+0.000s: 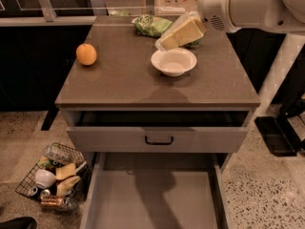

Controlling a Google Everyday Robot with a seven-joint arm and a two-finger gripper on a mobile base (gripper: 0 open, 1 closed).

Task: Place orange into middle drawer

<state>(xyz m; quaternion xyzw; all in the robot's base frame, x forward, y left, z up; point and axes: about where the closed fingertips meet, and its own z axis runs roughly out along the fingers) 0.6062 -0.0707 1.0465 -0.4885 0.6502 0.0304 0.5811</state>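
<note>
The orange (pixel 86 54) sits on the brown cabinet top (pixel 124 80) near its left edge. The middle drawer (pixel 157 199) is pulled out at the bottom of the view; its flat grey floor holds nothing I can see. My gripper (pixel 170 40) hangs from the white arm (pixel 248 6) above the far rim of a white bowl (pixel 173 61), well to the right of the orange and not touching it. I see nothing held in the gripper.
A green bag (pixel 150 25) lies at the back of the top, with a dark can partly hidden behind the gripper. The upper drawer with a black handle (pixel 158 140) is slightly open. A wire basket of items (pixel 52 175) stands on the floor at left.
</note>
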